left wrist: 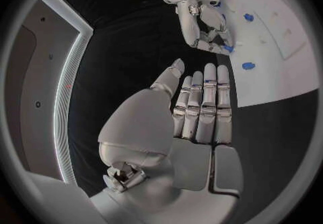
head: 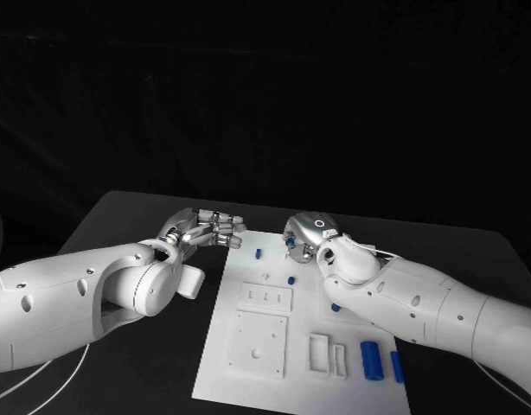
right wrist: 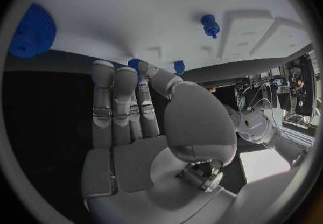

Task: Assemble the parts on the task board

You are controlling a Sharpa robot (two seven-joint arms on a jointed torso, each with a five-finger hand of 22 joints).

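Note:
The white task board (head: 256, 303) lies lengthwise in the middle of the black table. My right hand (head: 305, 235) is at the board's far edge, and its thumb and a finger pinch a small blue part (right wrist: 134, 64), also seen as the small blue part (left wrist: 229, 48) under its fingertips. My left hand (head: 203, 226) hovers just off the board's far left corner. Its fingers (left wrist: 202, 105) are stretched out side by side and hold nothing. A blue gear (right wrist: 32, 30) and a blue peg (right wrist: 210, 23) sit on the board on the near side of my right hand.
Small blue parts (head: 259, 254) (head: 291, 279) (head: 335, 307) dot the board's far half. Two longer blue pieces (head: 370, 359) lie at its near right, beside raised white blocks (head: 325, 354). A square plate (head: 260, 344) with a hole sits near left.

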